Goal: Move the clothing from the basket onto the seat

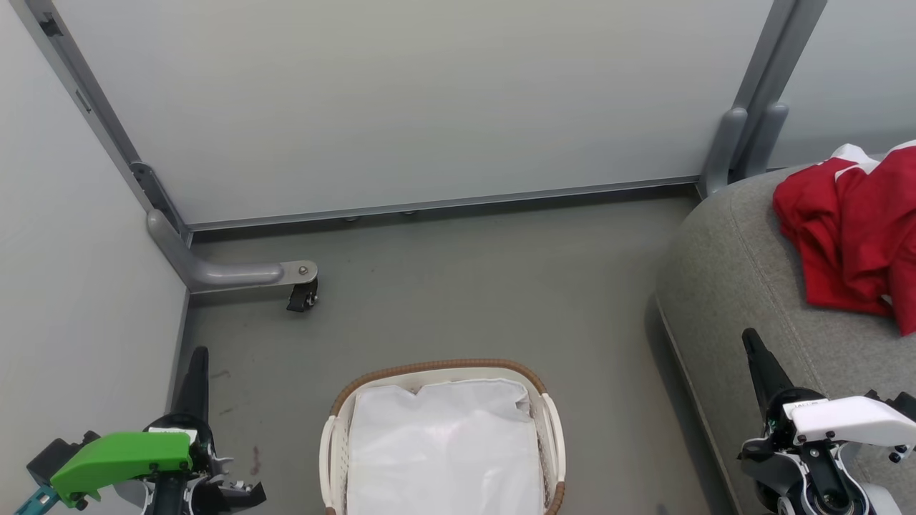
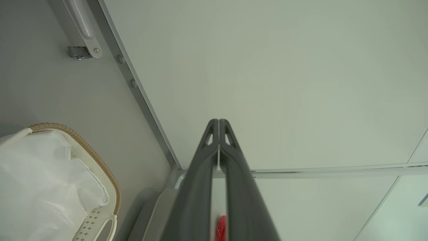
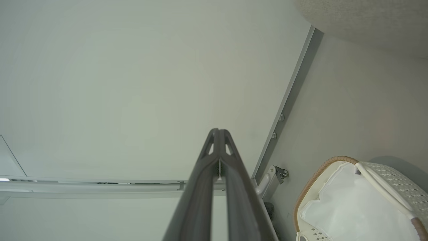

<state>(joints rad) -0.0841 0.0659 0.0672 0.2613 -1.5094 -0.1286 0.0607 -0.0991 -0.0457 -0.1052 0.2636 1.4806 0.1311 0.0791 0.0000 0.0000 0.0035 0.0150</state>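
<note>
The clothing (image 1: 851, 229) lies crumpled on the seat (image 1: 730, 286), ahead and to the right of our right hand (image 1: 749, 337), which is nearer than our left hand (image 1: 200, 354); both are closed, holding nothing.

The left gripper (image 1: 201, 354) has two long, dark grey tapering fingers (image 2: 197, 187) with small triangular cut-outs near the tips, on a black wrist under a bright green cover (image 1: 122, 458) with dark screws and a teal fitting (image 1: 32, 502), while the right gripper (image 1: 748, 336) carries a matching white cover (image 1: 851, 418).
</note>
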